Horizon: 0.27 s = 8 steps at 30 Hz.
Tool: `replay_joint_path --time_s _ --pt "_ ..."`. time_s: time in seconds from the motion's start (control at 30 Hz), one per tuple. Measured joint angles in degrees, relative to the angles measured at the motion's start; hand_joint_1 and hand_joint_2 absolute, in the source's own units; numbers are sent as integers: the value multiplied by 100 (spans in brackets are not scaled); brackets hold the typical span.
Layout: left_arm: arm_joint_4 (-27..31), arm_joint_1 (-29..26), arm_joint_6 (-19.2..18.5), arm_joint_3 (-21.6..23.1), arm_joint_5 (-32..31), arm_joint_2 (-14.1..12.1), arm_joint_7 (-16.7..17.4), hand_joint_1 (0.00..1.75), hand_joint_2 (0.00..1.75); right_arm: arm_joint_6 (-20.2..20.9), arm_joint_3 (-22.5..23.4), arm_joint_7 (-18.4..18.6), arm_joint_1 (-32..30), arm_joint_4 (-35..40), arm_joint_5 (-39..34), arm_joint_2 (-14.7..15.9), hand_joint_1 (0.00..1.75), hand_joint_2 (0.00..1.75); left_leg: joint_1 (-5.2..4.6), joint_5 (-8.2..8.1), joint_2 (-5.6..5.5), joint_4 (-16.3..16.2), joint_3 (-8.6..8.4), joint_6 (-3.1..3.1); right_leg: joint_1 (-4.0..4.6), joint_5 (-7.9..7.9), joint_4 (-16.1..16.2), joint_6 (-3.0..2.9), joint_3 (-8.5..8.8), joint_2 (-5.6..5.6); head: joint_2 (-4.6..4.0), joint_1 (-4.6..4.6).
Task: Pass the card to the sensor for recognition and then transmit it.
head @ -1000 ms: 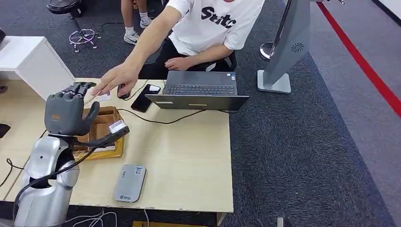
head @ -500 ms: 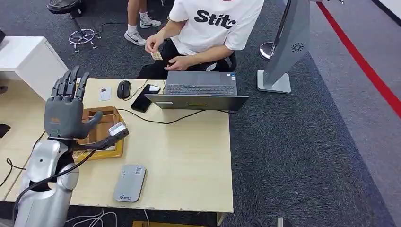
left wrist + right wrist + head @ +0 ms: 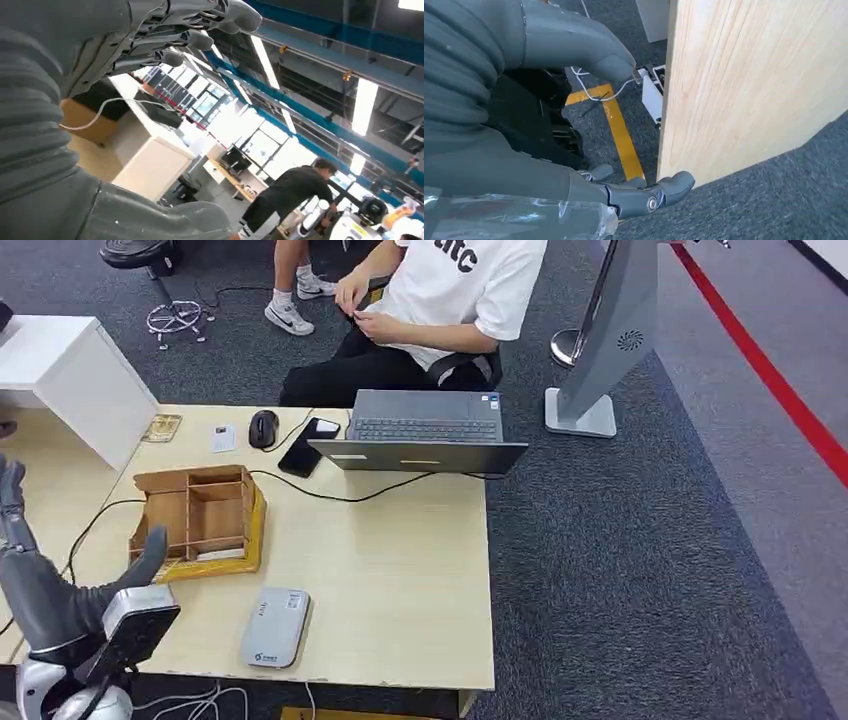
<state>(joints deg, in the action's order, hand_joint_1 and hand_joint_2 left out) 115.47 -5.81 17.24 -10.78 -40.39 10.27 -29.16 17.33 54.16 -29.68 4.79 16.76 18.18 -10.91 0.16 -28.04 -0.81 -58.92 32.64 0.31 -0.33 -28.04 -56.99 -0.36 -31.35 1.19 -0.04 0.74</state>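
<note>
1. the left robot hand (image 3: 45, 585) is held well above the near left corner of the tabletop (image 3: 400, 570), thumb sticking out and fingers spread, holding nothing.
2. in the left wrist view the same fingers (image 3: 200, 37) fan out straight against a ceiling with strip lights, nothing between them.
3. the right robot hand (image 3: 574, 125) hangs below the tabletop edge beside a pale wooden panel (image 3: 744, 85), over grey carpet with a yellow floor line; its thumb and fingers stand apart and empty.
4. a small white card (image 3: 222, 437) lies flat at the far left of the tabletop, just left of a black mouse (image 3: 263, 428).
5. a grey flat sensor (image 3: 275, 627) lies near the front edge, well apart from the card.
6. a wooden compartment box (image 3: 200, 520) stands between the card and the sensor, on the left side.
7. a phone (image 3: 308, 446) lies beside an open laptop (image 3: 425, 430) at the far edge, with a black cable running across the wood.
8. a seated person in a white shirt (image 3: 470, 290) is behind the laptop, hands held together near the lap.
</note>
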Motion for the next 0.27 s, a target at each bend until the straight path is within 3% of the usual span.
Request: replay_joint_path --time_s 0.1,0.17,0.2,0.27 --pt "137 -140 -124 -220 468 257 -87 0 175 7 59 0 -9 24 -30 -13 0 175 1 1 2 1 -2 0 0 2 -2 -1 6 1 2 2" --pt "203 -390 -355 -473 1461 455 -186 0 175 26 158 0 -49 50 -87 -24 0 175 0 0 5 2 -10 0 0 1 -2 -1 9 6 0 0" --pt "203 -548 -631 -641 2286 560 -67 175 175 31 214 2 -81 74 -96 -33 171 175 0 0 7 2 -9 0 0 1 -2 -1 8 6 2 2" --pt "56 -908 -1360 -1015 4638 691 519 175 175 59 343 15 -132 118 -85 -39 175 175 0 -1 8 2 -8 0 -2 -1 -1 -1 4 6 0 2"
